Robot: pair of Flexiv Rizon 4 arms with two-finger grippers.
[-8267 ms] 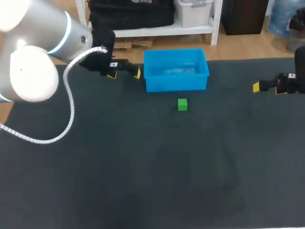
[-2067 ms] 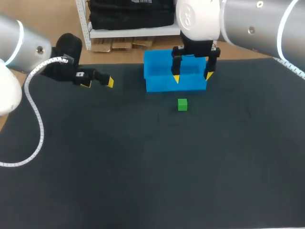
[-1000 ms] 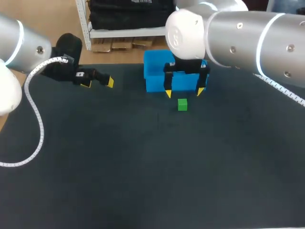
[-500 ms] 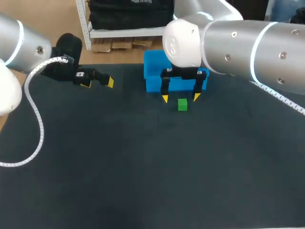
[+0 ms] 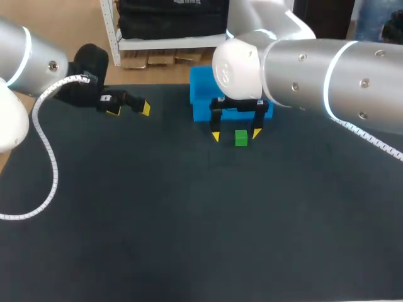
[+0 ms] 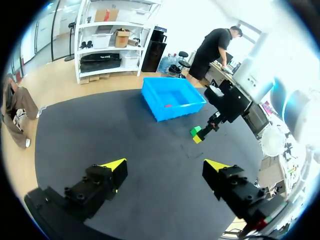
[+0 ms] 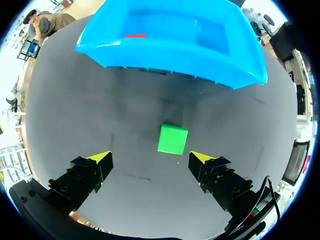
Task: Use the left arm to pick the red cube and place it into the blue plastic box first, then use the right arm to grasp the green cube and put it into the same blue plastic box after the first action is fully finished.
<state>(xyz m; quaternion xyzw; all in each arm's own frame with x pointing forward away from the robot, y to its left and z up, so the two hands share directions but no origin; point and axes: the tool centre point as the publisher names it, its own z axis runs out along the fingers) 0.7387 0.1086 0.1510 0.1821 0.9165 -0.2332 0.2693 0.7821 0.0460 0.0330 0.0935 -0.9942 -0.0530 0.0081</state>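
Dark matting (image 5: 189,239) covers the table, with the blue plastic box (image 5: 200,94) in the upper middle of the head view. The red cube (image 7: 134,36) lies inside that box, on the side near the right gripper (image 5: 235,134). Just below the box in the head view, the green cube (image 5: 240,138) sits on the mat. The right arm (image 5: 302,69) comes in from the right edge and bends down over the box's front, its wrist pointing down at the table. Its gripper is spread wide, one yellow tip on each side of the green cube, neither touching it. The left arm (image 5: 31,56) fills the upper left, its wrist slanting down and pointing toward the box. The left gripper (image 5: 129,109) is parted too, holding nothing, well apart from both cubes.
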